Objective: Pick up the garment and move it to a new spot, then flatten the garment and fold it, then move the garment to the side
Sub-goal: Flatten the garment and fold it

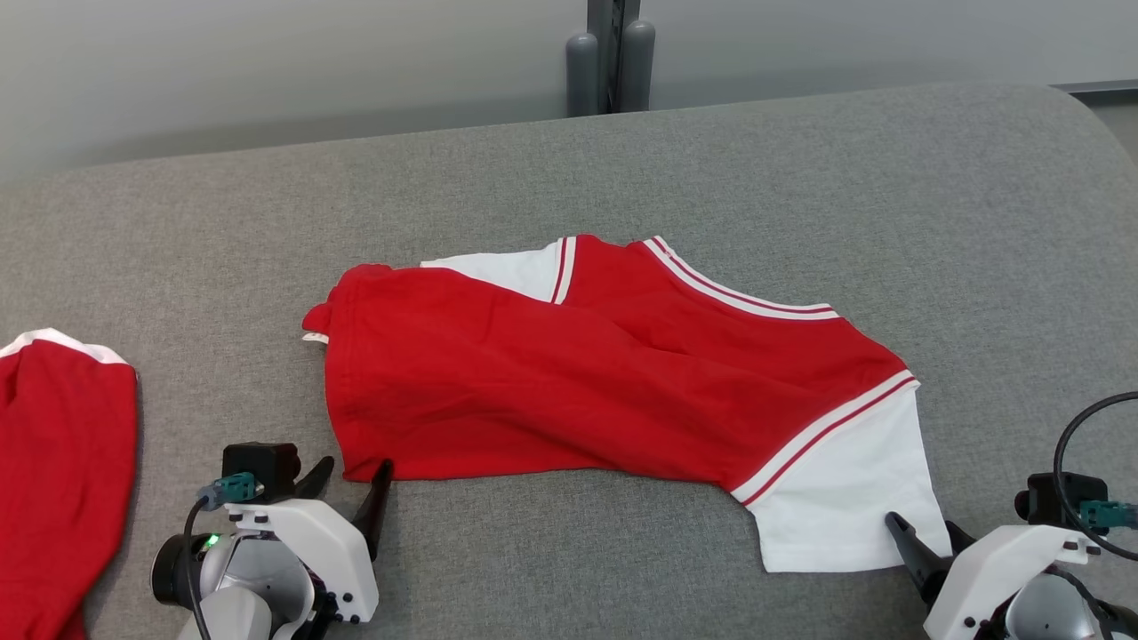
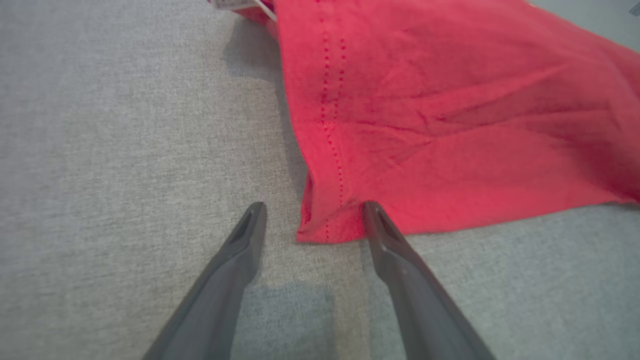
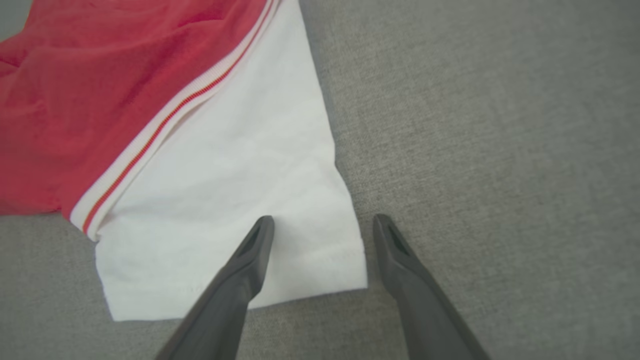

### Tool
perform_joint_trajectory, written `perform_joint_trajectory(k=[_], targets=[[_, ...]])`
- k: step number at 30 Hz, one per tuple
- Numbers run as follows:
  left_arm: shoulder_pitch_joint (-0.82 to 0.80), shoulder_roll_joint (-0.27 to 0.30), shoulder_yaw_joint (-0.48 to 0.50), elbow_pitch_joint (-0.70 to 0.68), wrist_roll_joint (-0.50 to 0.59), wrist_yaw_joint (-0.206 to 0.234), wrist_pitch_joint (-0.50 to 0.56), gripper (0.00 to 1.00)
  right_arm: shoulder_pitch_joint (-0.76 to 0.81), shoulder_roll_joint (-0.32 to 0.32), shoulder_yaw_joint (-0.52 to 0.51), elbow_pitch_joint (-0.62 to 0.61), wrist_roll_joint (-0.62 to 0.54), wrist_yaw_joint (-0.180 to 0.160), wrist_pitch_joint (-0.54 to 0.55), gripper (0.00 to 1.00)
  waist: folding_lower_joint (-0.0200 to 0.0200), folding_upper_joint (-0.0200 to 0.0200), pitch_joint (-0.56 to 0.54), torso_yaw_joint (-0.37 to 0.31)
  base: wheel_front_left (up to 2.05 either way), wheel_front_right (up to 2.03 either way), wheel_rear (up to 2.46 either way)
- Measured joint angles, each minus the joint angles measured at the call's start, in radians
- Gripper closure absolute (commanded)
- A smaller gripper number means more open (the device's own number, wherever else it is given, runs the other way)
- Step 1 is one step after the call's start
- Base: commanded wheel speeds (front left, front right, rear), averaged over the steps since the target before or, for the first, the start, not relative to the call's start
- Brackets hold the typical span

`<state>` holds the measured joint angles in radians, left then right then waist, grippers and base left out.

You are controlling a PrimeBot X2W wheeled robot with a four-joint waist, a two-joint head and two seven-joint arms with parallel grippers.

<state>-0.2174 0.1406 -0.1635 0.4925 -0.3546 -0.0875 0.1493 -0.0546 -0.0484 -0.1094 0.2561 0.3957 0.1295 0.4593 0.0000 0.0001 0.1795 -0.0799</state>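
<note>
The garment (image 1: 605, 373) is a red shirt with white, stripe-trimmed sleeves, lying spread and somewhat wrinkled across the middle of the grey cloth surface (image 1: 800, 178). My left gripper (image 1: 354, 471) is open at its near left corner. In the left wrist view the red hem corner (image 2: 330, 220) lies between the left gripper's (image 2: 312, 207) spread fingers. My right gripper (image 1: 920, 526) is open at the near white sleeve (image 1: 845, 498). In the right wrist view the sleeve's corner (image 3: 310, 260) sits between the right gripper's (image 3: 324, 220) fingers, the left finger over the cloth.
A second red garment with white trim (image 1: 62, 462) lies at the left edge. Two grey posts (image 1: 609, 62) stand behind the surface's far edge. The surface rounds off at the far right corner (image 1: 1085, 124). Bare grey cloth lies behind the garment.
</note>
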Motion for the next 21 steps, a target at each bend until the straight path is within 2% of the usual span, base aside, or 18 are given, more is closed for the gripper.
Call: perform_joint_trajectory(k=[4, 5, 6, 8, 9, 21], targets=[[-0.004, 0.000, -0.007, 0.007, -0.007, -0.001, 0.000, 0.00, -0.007, -0.002, 0.010, 0.019, 0.004, 0.000, -0.011, 0.02, 0.0000, 0.0000, -0.003, 0.002, 0.00, 0.00, 0.00], [-0.004, 0.001, -0.009, 0.009, -0.007, -0.001, 0.000, 0.17, -0.008, -0.003, 0.016, 0.021, 0.007, 0.000, -0.012, 0.51, 0.0000, 0.0000, -0.004, 0.002, 0.00, 0.00, 0.00], [-0.004, 0.001, -0.011, 0.010, -0.008, -0.003, 0.000, 0.31, -0.008, -0.003, 0.021, 0.023, 0.009, 0.000, -0.013, 0.63, 0.0000, 0.0000, -0.005, 0.002, 0.00, 0.00, 0.00], [-0.004, 0.001, -0.014, 0.011, -0.010, -0.004, 0.000, 0.65, -0.008, -0.002, 0.030, 0.024, 0.011, 0.000, -0.020, 1.00, 0.0000, 0.0000, -0.006, 0.002, 0.00, 0.00, 0.00], [-0.004, 0.001, -0.016, 0.011, -0.011, -0.005, 0.000, 1.00, -0.008, -0.002, 0.035, 0.026, 0.016, 0.000, -0.022, 1.00, 0.0000, 0.0000, -0.006, 0.002, 0.00, 0.00, 0.00], [0.014, 0.009, -0.023, -0.034, -0.037, -0.012, 0.005, 1.00, -0.003, -0.019, 0.065, 0.015, 0.046, 0.000, -0.068, 1.00, 0.0000, 0.0000, -0.028, 0.012, 0.00, 0.00, 0.00]])
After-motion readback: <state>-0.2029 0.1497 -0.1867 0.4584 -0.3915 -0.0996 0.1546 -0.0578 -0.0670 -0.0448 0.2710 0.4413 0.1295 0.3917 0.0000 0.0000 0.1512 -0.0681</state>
